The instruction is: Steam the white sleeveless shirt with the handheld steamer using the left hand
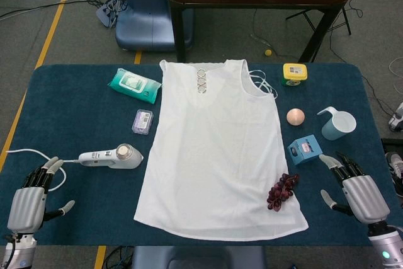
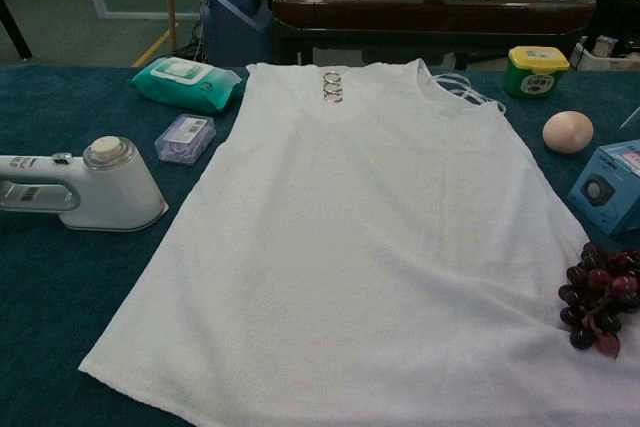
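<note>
The white sleeveless shirt [image 1: 217,146] [image 2: 370,227] lies flat in the middle of the dark blue table, neck toward the far edge. The white handheld steamer [image 1: 112,157] [image 2: 85,192] rests on its flat base just left of the shirt, its cord trailing left. My left hand [image 1: 33,196] hovers at the table's near left corner, fingers apart, holding nothing, a short way left of the steamer's handle. My right hand [image 1: 356,190] sits at the near right corner, also empty with fingers spread. Neither hand shows in the chest view.
A green wipes pack [image 1: 134,85] and a small purple box [image 1: 143,121] lie left of the shirt. A bunch of dark grapes [image 1: 281,191] rests on the shirt's lower right hem. A yellow-lidded jar [image 1: 295,74], egg-like ball [image 1: 295,116], blue box [image 1: 305,150] and cup [image 1: 337,124] stand on the right.
</note>
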Robot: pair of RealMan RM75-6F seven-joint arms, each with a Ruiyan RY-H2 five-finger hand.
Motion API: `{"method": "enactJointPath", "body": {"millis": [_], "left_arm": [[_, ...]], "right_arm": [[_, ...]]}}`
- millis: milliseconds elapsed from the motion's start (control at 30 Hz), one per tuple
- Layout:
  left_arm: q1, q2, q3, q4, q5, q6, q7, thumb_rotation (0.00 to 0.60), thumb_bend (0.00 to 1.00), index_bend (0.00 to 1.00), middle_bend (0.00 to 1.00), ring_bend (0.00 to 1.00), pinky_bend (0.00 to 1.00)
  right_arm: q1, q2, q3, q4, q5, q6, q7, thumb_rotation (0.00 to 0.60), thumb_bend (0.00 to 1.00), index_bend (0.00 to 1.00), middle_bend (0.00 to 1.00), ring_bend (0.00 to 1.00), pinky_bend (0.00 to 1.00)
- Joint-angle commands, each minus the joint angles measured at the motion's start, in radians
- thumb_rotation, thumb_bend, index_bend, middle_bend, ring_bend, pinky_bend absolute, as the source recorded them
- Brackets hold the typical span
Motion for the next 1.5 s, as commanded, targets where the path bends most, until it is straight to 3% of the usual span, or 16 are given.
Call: {"method": "enactJointPath", "body": {"millis": [33, 400, 667, 1000, 1500], "left_arm": [[-0.001, 0.001, 0.001, 0.0, 0.0, -0.002, 0.001, 0.6, 0.0, 0.14, 0.12, 0.12, 0.14], [-0.009, 0.004, -0.005, -0.003, -0.007, -0.016, 0.002, 0.6, 0.0, 0.14, 0.12, 0.12, 0.14], [-0.092, -0.013, -0.051, -0.007, -0.048, -0.126, 0.022, 0.6, 0.0, 0.14, 0.12, 0.13, 0.14], [-0.207, -0.107, -0.116, 0.079, -0.15, -0.261, 0.088, 0.6, 0.0, 0.06, 0.12, 0.11, 0.14], [-0.317, -0.235, -0.162, 0.225, -0.244, -0.354, 0.129, 0.6, 0.01, 0.11, 0.12, 0.11, 0.14]], "right_arm": [[0.0, 0.0, -0.001, 0.0, 0.0, -0.002, 0.0, 0.6, 0.38, 0.01, 0.18, 0.06, 0.14], [-0.001, 0.011, 0.021, -0.004, 0.0, 0.029, -0.016, 0.6, 0.38, 0.01, 0.18, 0.06, 0.14], [0.009, 0.059, 0.081, -0.077, 0.034, 0.061, -0.106, 0.6, 0.38, 0.01, 0.18, 0.06, 0.14], [0.017, 0.11, 0.092, -0.125, 0.052, 0.039, -0.122, 0.6, 0.38, 0.01, 0.18, 0.06, 0.14], [0.009, 0.117, 0.085, -0.113, 0.041, 0.047, -0.096, 0.6, 0.38, 0.01, 0.18, 0.06, 0.14]]}}
